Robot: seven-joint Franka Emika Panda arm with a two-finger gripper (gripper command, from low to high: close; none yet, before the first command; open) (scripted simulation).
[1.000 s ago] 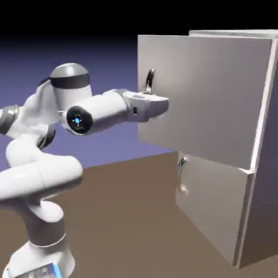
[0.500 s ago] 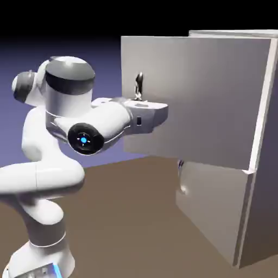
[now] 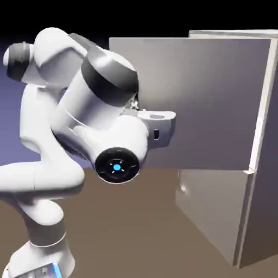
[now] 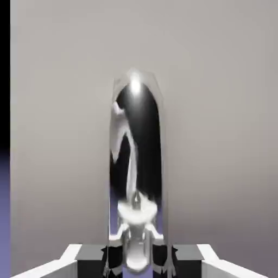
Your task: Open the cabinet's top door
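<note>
The light-grey cabinet [image 3: 265, 179] stands at the exterior view's right. Its top door [image 3: 212, 98] is swung well out, with its free edge far to the left. My gripper [image 3: 137, 105] sits at that door's front, mostly hidden behind my own arm, which also covers the handle in this view. In the hand view the curved silver bar handle [image 4: 136, 163] rises large between my two grey fingertips [image 4: 89, 254]. My gripper [image 4: 137, 261] is shut on the handle's lower end, and the grey top door [image 4: 217, 136] fills the background.
Below the top door, the shorter lower door [image 3: 214, 214] is shut, with its small handle [image 3: 182, 188] at its left edge. My white arm's elbow and forearm [image 3: 103, 114] bulk large in front of the door. The brown tabletop [image 3: 136, 228] lies underneath.
The top door has swung further open, its free edge moving to the exterior view's left. My arm has folded back with it, and the forearm now covers the handle.
</note>
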